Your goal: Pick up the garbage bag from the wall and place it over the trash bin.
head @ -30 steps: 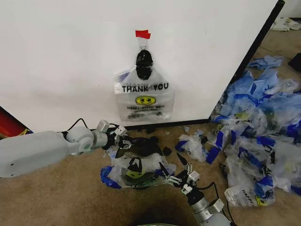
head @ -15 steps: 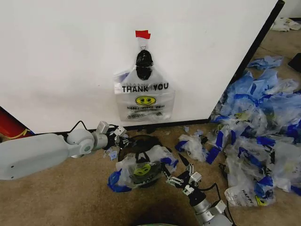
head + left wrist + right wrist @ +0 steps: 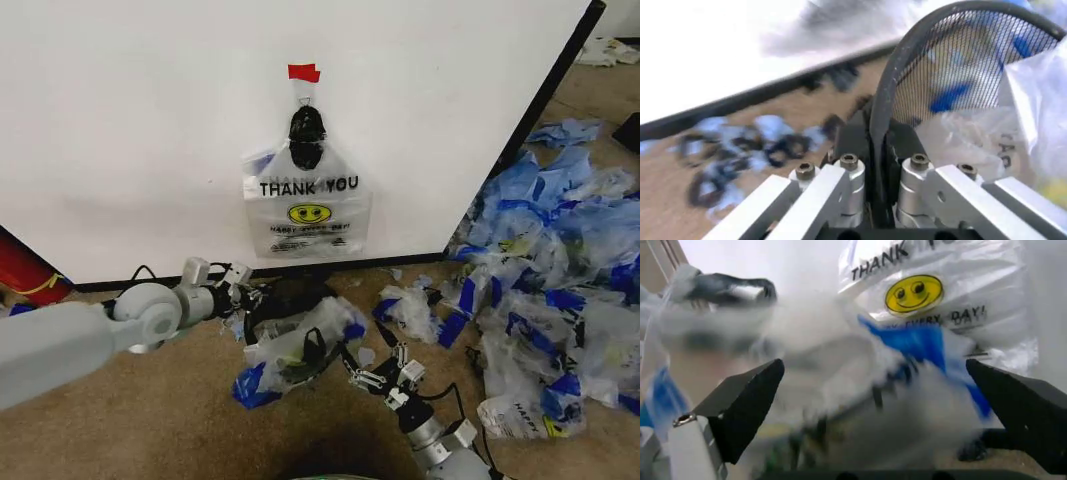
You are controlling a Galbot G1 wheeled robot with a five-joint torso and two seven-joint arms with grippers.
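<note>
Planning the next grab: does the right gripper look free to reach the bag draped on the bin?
Probably yes: the right gripper is open, right beside the garbage bag on the trash bin, with nothing between; the left gripper grips the bin's far rim.

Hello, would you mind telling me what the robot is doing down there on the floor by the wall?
The left gripper is clamped on the rim of the trash bin, a black mesh basket that now leans over with a garbage bag draped on it. The right gripper sits open beside that bag. Another bag printed THANK YOU hangs on the wall, and a pile of bags lies off to the right.
</note>
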